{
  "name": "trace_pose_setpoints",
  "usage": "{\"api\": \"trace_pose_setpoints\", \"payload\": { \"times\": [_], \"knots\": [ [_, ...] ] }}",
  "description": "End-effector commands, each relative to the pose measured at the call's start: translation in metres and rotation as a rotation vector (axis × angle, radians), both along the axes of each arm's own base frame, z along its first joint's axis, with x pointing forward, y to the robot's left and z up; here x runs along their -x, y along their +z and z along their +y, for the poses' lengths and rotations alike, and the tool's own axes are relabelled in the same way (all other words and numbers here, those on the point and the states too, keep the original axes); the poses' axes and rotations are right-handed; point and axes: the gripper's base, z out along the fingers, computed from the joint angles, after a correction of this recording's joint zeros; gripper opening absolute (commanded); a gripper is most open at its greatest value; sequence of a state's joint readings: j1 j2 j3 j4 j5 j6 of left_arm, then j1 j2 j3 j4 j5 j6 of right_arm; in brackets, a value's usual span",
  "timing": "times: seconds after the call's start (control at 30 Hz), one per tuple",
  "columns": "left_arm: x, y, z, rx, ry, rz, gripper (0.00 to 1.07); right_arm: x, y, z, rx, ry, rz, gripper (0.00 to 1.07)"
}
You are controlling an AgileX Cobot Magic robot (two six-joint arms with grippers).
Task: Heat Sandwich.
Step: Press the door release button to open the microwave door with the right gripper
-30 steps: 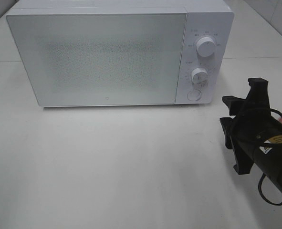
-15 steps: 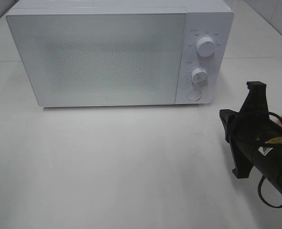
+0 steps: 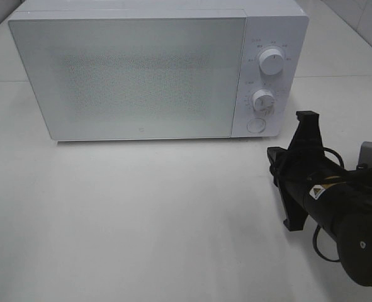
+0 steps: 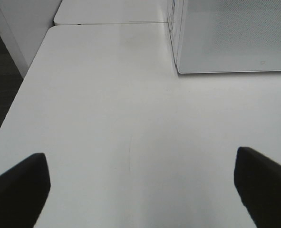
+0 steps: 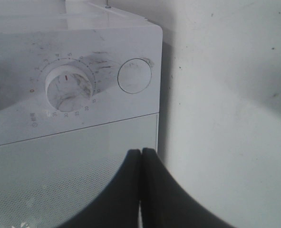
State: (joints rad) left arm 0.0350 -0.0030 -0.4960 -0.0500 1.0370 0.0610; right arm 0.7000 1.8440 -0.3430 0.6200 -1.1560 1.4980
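The white microwave (image 3: 135,75) stands at the back of the table with its door (image 3: 129,78) closed. The sandwich is out of view. My right gripper (image 3: 273,162) is shut with nothing between its fingers. It hovers just in front of the microwave's lower right corner, below the round button (image 3: 255,125). The right wrist view shows the closed tips (image 5: 141,154) over the door's edge (image 5: 59,161), with the button (image 5: 134,75) and the lower knob (image 5: 66,86) close by. My left gripper (image 4: 140,190) is open and empty over bare table, out of the high view.
Two knobs, upper (image 3: 272,63) and lower (image 3: 263,100), sit on the control panel. White table (image 3: 141,214) stretches in front of the microwave. In the left wrist view the microwave's corner (image 4: 235,38) is ahead and the table's edge (image 4: 24,90) drops to dark floor.
My right gripper's jaws closed, and the arm moved left toward the microwave's lower right corner. Microwave unchanged.
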Motion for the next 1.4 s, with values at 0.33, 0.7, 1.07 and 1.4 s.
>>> {"api": "trace_pose_setpoints", "payload": {
  "times": [0.33,0.7,1.07,1.4],
  "knots": [
    [0.004,0.0,-0.001,0.003,-0.002,-0.033,1.0,-0.036,-0.008,-0.007,0.001,0.01,0.048,0.0],
    [0.004,0.0,-0.001,0.003,-0.002,-0.033,1.0,-0.065,-0.011,-0.008,-0.004,0.015,0.045,0.0],
    [0.004,0.0,-0.001,0.003,-0.002,-0.033,1.0,-0.088,-0.021,-0.01,0.011,-0.001,0.069,0.0],
    [0.004,0.0,-0.001,0.003,-0.002,-0.032,1.0,-0.106,-0.024,-0.005,0.008,0.002,0.083,0.0]
  ]
}}
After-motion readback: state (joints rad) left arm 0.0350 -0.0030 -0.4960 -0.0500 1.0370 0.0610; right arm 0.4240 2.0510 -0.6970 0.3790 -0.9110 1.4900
